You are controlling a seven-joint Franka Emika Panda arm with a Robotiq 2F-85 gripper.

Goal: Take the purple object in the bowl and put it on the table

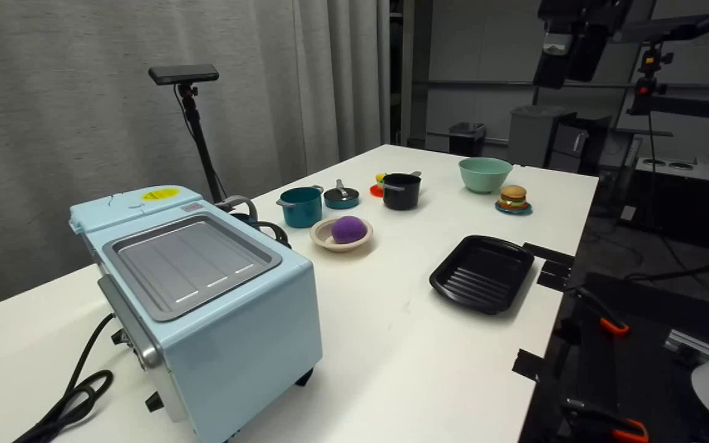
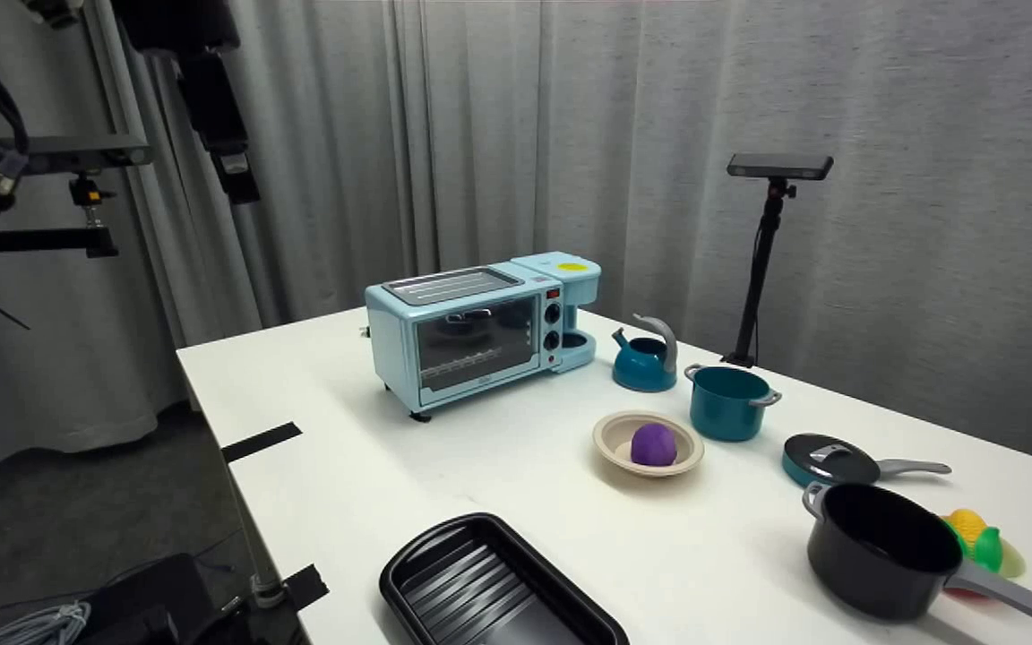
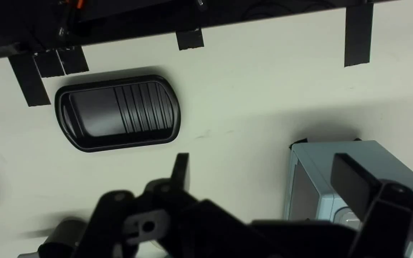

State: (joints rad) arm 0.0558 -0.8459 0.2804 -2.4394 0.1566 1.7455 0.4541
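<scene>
The purple object (image 1: 349, 229) is a rounded lump resting in the shallow beige bowl (image 1: 321, 235). Both also show in an exterior view, the purple object (image 2: 653, 445) towards the right side inside the bowl (image 2: 609, 442). The bowl stands on the white table (image 1: 379, 295), between the oven and the pots. My gripper (image 1: 567, 69) is high above the table, well apart from the bowl. In the wrist view my gripper (image 3: 262, 161) is open with nothing between its fingers. The purple object does not show in the wrist view.
A black ridged tray (image 3: 117, 113) lies near the table edge. A light blue oven (image 2: 471, 331) stands beside the bowl. A teal pot (image 2: 727, 408), a teal kettle (image 2: 645, 363), a lidded pan (image 2: 829, 461) and a black pot (image 2: 879, 555) are nearby. A green bowl (image 1: 484, 175) and toy burger (image 1: 512, 198) stand farther off.
</scene>
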